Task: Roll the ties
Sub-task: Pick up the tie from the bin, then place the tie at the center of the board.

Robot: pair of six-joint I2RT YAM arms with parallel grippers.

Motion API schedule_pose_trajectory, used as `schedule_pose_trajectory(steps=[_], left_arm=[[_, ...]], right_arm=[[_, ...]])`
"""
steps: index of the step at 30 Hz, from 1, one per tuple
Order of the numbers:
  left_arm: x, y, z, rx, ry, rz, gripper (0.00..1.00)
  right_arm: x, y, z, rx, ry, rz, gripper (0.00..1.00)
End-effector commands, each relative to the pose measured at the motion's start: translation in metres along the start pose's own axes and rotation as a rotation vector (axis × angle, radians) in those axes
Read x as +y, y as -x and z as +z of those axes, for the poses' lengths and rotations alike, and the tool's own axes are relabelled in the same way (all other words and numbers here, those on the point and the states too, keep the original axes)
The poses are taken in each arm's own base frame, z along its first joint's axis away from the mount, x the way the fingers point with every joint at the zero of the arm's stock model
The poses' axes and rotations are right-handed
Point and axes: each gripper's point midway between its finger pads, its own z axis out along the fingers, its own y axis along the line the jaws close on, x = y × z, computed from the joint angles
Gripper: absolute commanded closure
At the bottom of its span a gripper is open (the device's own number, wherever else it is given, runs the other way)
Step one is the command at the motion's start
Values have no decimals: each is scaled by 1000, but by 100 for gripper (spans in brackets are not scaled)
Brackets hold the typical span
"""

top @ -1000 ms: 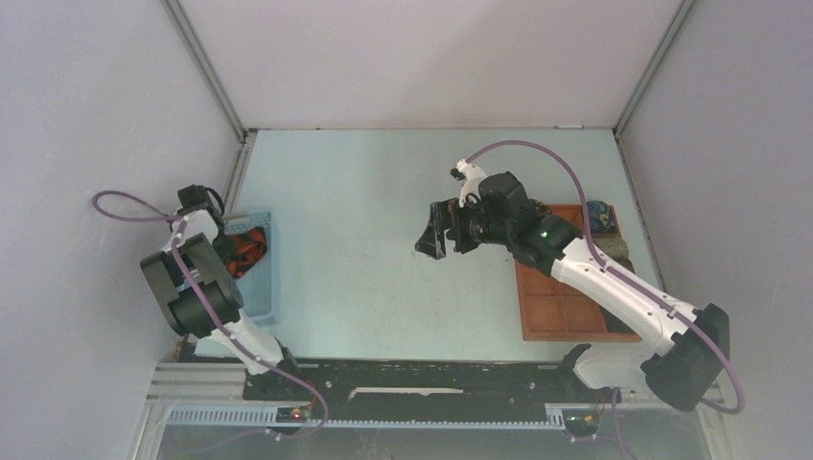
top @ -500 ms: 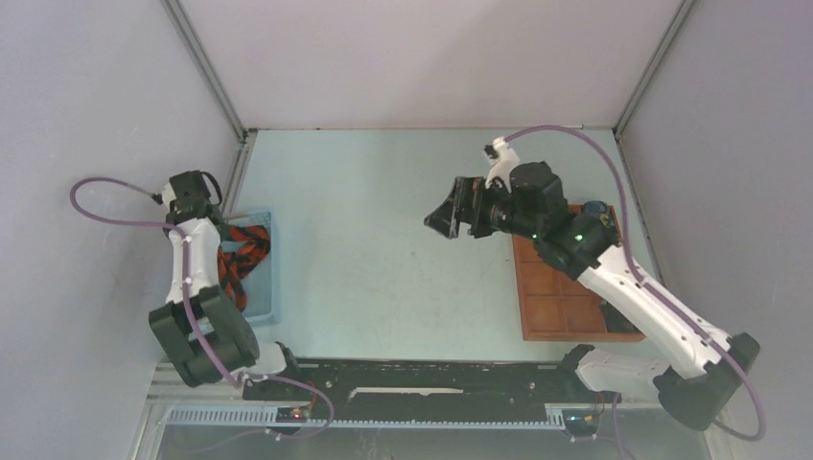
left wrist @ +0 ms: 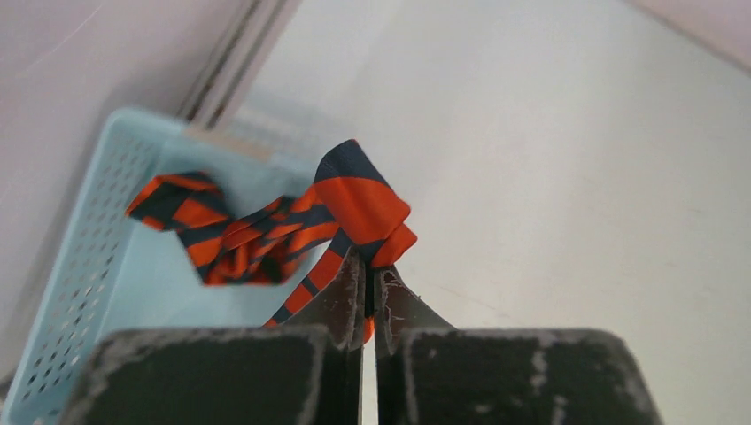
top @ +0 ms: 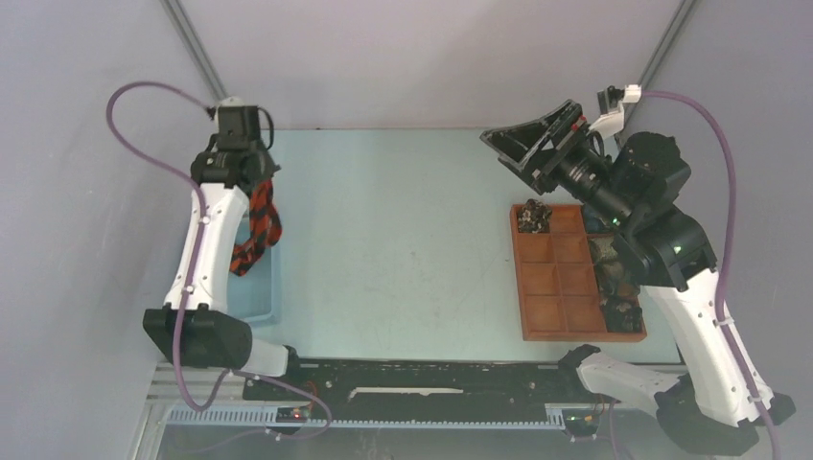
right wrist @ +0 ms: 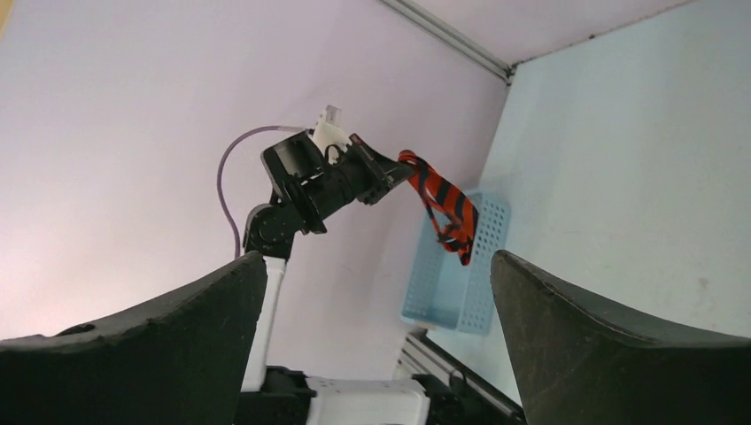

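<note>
The red-orange and black striped tie hangs in the air from my left gripper, which is shut on its upper fold. Its lower end dangles over the light blue basket. In the left wrist view the two fingers pinch the tie at the gripper, above the basket. My right gripper is raised high at the back right, open and empty. Its camera faces the left arm, the tie and the basket. A small dark rolled tie sits in the tray.
The brown compartmented tray lies at the right of the table, with more dark patterned rolls in its right-hand compartments. White enclosure walls stand close on the left, back and right. The arms' base rail runs along the near edge.
My left gripper has closed on the striped tie and lifted it up out of the basket, moving toward the back. The right arm has risen and swung back right, uncovering the tray.
</note>
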Motion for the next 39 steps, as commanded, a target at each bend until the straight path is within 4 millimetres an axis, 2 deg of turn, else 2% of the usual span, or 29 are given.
schedule_pose_trajectory(steps=[1, 6, 7, 9, 12, 16, 18, 20, 22, 24, 25, 29, 30, 33, 36, 39], left_arm=[[-72, 29, -36, -42, -169, 84, 100], [-151, 57, -64, -70, -359, 138, 100], [-166, 71, -79, -104, -410, 130, 100], [-191, 85, -97, -133, -494, 118, 100], [-225, 111, -145, -215, -690, 79, 100], [-253, 143, -231, -406, -1003, 39, 100], [-259, 152, -270, -476, -1172, 17, 100], [-259, 147, -291, -476, -1273, 21, 100], [-264, 132, -301, -440, -1353, 66, 100], [-268, 110, -294, -396, -1371, 124, 100], [-269, 96, -282, -365, -1356, 152, 100], [-263, 31, -210, -226, -1203, 209, 100], [-261, 2, -185, -163, -1165, 225, 100], [-250, -48, -148, -72, -1107, 252, 100], [-235, -99, -117, 40, -1042, 302, 100], [-219, -138, -96, 126, -973, 348, 100]], right_arm=[[12, 8, 2, 40, 29, 82, 0], [10, 14, 5, 54, 54, 111, 0], [7, 14, 5, 57, 58, 125, 0], [9, 19, 3, 61, 81, 152, 1], [13, 26, 1, 57, 105, 163, 1], [18, 27, -2, 66, 132, 172, 1], [20, 27, -5, 67, 151, 174, 1], [27, 27, -10, 53, 194, 166, 1], [33, 29, -14, 39, 224, 150, 1], [35, 29, -15, 47, 241, 146, 1], [34, 29, -14, 56, 240, 154, 2], [24, 24, -11, 70, 227, 186, 4], [25, 26, -15, 55, 227, 180, 4], [30, 31, -22, 19, 235, 154, 2], [29, 30, -18, 37, 241, 172, 3], [25, 23, -12, 62, 235, 181, 3]])
